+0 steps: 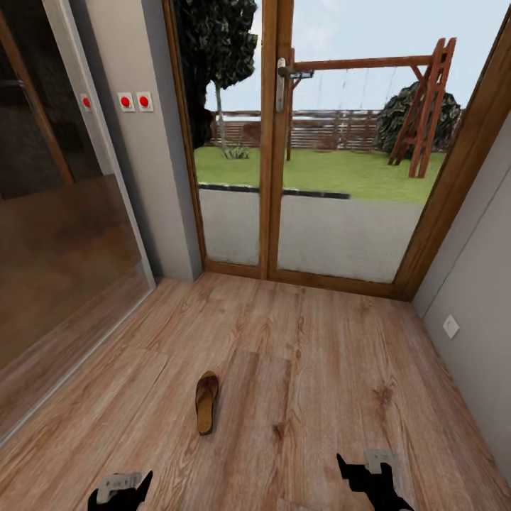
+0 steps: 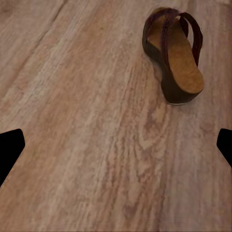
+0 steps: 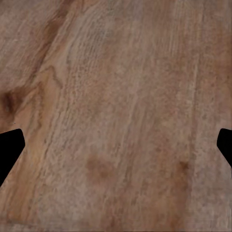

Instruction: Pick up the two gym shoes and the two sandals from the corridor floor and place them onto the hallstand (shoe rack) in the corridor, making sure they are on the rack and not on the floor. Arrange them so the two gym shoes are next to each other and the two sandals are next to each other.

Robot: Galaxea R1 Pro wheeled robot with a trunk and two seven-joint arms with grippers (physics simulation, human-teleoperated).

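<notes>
One sandal [image 1: 206, 402] lies flat on the floor [image 1: 305, 369] at lower centre of the head view, toe toward the glass door [image 1: 277, 142], while the left gripper [image 1: 121, 490] and right gripper [image 1: 369, 474] hover low at the frame's bottom, both with fingers spread wide and empty.

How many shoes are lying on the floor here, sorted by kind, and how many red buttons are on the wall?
Sandals: 1, a brown sandal lying on the wood floor
Gym shoes: 0
Red wall buttons: 3
Total: 4
</notes>
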